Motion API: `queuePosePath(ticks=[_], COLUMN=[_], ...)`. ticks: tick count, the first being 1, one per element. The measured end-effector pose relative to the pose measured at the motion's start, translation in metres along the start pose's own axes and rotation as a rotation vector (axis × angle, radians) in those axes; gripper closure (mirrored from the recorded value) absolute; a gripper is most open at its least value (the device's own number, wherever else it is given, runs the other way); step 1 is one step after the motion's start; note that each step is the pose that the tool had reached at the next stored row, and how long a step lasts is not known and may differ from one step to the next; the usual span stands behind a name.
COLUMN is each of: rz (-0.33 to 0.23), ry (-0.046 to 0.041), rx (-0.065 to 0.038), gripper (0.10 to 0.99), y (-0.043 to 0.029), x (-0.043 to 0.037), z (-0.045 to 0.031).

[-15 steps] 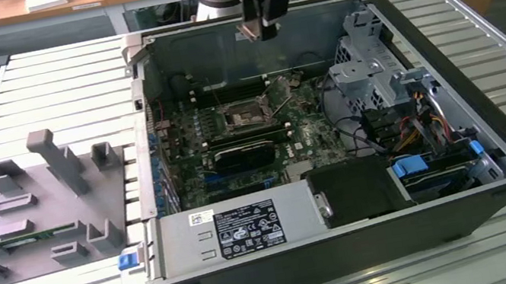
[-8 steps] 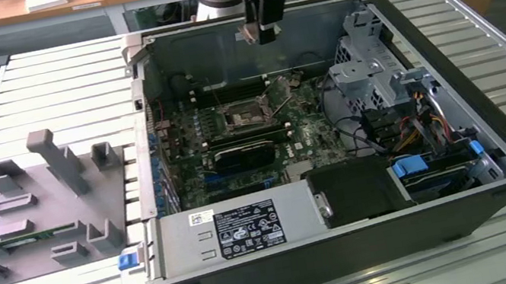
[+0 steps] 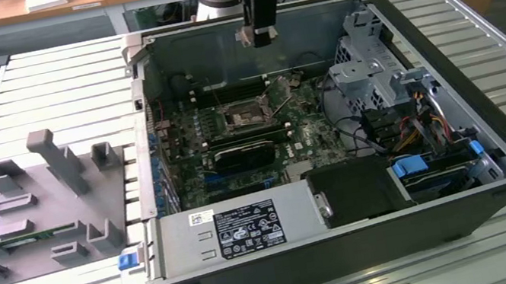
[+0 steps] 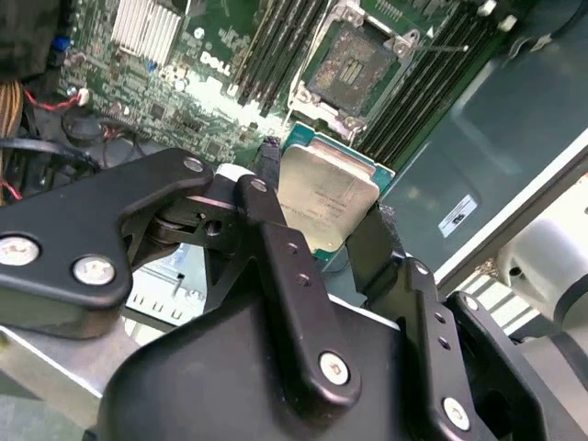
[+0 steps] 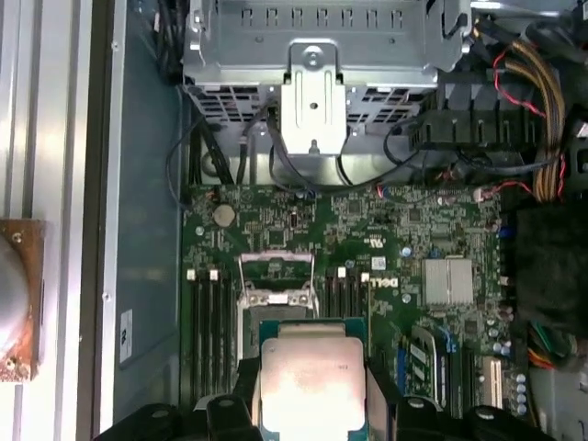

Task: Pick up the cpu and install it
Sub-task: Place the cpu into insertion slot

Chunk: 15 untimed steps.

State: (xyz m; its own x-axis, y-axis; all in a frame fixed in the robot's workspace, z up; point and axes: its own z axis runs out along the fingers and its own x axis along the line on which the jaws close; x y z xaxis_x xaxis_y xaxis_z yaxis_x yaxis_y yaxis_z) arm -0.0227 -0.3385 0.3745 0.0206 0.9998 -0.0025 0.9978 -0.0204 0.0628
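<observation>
One cpu (image 4: pixel 329 197), a flat square chip with a silvery metal top and a thin green border. It is clamped between the two fingers (image 4: pixel 276 234) of the gripper (image 4: pixel 322 209), which are drawn in only as far as the chip's width and bear on two opposite edges.

Position: held in the air over the open computer case (image 3: pixel 494 109), metal top towards the wrist cameras. In the exterior view the gripper (image 3: pixel 259 35) hangs above the far wall of the case, well clear of the board. In both wrist views the chip sits just short of the socket (image 5: pixel 276 308), not over it.

Handling, as a judgement: light, stiff and thin. The metal top is probably slippery, and the underside and corners are probably easy to damage. The edges are the right place to hold it, as here, since little force is needed. A slight tilt in the grip would matter.

Socket: one, in the middle of the green board, with its contact field (image 4: pixel 354 64) bare and nothing lying in it.

Surroundings:
- Memory slots (image 5: pixel 204 322) close on both sides of the socket
- Ribbed silver heatsink (image 5: pixel 447 280)
- Black card (image 3: pixel 250 154) on the near side of the socket
- Metal drive cage (image 3: pixel 369 68) to the exterior view's right, with bundled cables (image 5: pixel 524 83) beside it
- Power supply (image 3: pixel 237 229) at the near wall

Obstructions: the slot latches and the case walls crowd the socket most closely. The cables lie off to one side.

Outside the case: a grey fixture (image 3: pixel 49 215) on the slatted table (image 3: pixel 49 91), to the exterior view's left.
</observation>
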Motion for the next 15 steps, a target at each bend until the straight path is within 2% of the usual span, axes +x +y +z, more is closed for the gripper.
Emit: queuePosePath(ticks=[2,5,7,15], rz=[-0.002,-0.028,-0.041,-0.042], ry=[0.0031,0.0057,0.0133,0.0141], rx=[0.0,0.0,0.0,0.001], gripper=[0.545,0.545,0.545,0.545], y=[-0.0027,-0.0031,-0.0033,-0.0036], x=[0.0,0.0,0.0,0.0001], z=[0.0009,0.0032,0.0051,0.0078])
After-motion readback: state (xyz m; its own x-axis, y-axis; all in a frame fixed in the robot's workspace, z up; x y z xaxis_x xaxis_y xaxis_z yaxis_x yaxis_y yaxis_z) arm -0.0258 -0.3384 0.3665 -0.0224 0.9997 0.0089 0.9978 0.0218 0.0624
